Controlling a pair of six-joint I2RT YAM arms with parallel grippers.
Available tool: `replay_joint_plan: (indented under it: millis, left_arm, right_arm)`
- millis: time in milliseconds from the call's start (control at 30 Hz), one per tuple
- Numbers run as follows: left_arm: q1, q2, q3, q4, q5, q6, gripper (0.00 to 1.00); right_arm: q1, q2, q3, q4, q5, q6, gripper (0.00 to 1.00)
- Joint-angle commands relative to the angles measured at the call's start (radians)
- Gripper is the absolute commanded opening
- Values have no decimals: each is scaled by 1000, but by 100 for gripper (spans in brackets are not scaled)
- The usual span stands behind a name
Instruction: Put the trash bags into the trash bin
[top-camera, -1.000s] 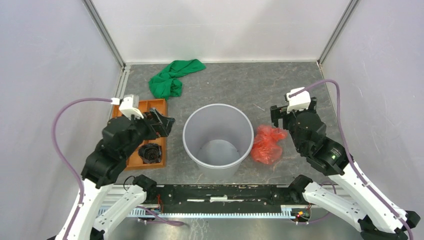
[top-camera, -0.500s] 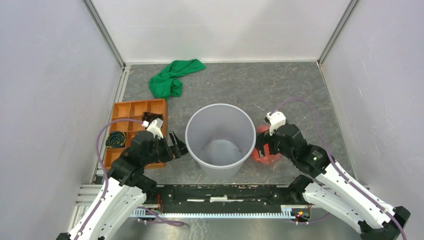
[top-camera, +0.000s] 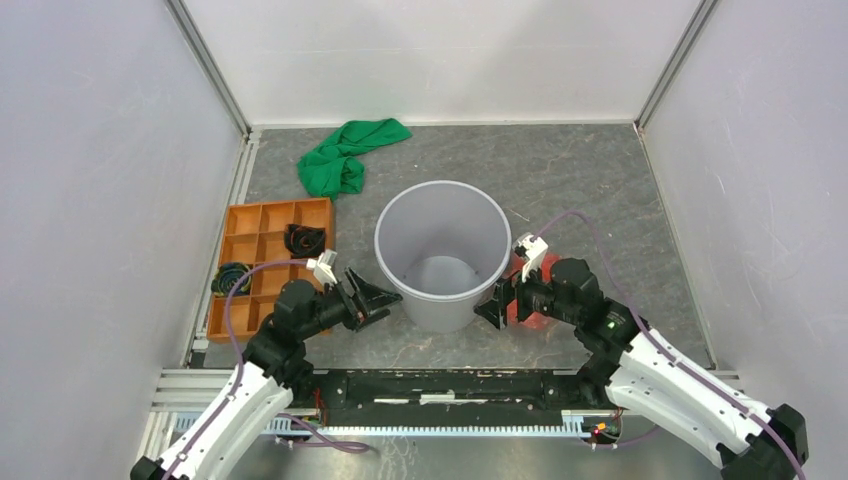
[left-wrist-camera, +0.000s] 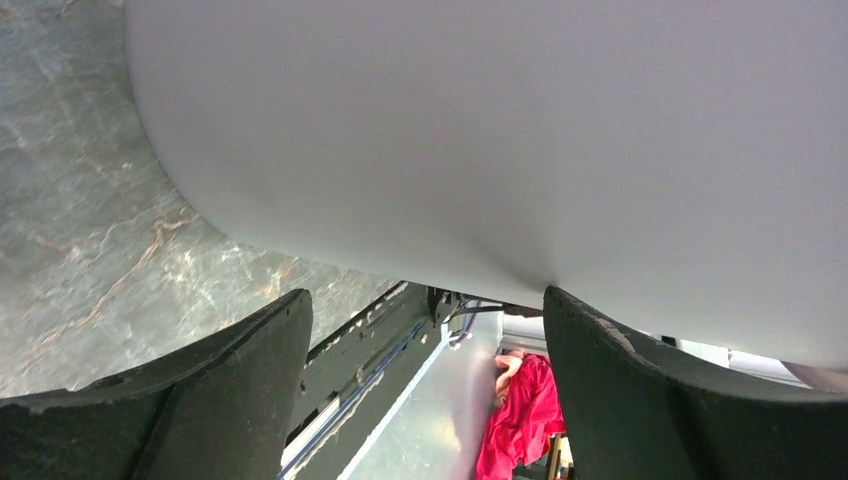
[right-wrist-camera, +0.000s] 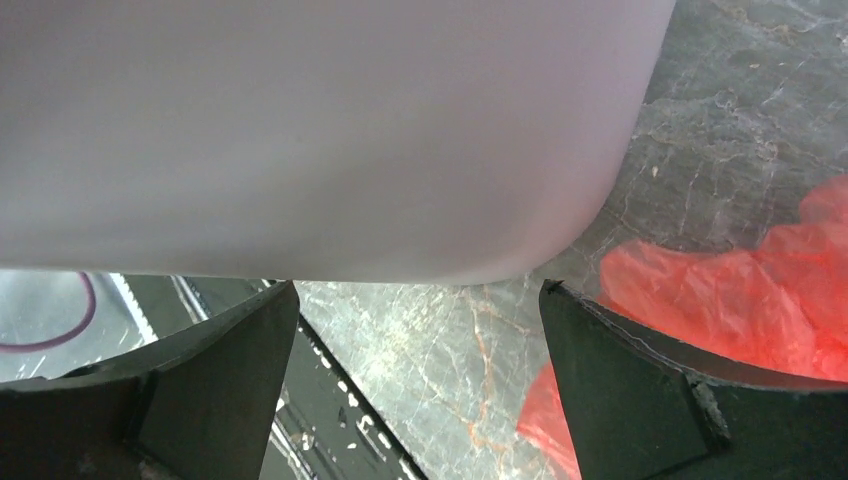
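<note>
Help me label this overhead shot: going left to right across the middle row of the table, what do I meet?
orange tray → left gripper → trash bin → right gripper → red trash bag, mostly hidden by the right arm. The green cloth is left out: it lies farther back, above the tray's span.

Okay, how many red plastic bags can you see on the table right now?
1. The red bag lies crumpled on the table just right of the grey bin, partly hidden in the overhead view. None shows inside the bin.
</note>
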Motion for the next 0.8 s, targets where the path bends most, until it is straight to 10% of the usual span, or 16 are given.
replay_joint_plan:
  millis: [0, 333, 767]
  left_arm:
    - [0, 102, 27, 204, 2, -34, 91]
    - [2, 411, 110, 346, -120, 68, 99]
    - [28, 829, 420, 253, -190, 358, 100]
  right_arm:
    - [2, 45, -60, 193, 36, 16, 98]
    - [1, 260, -30, 439, 283, -41, 98]
    - [-3, 621, 317, 223, 398, -182, 98]
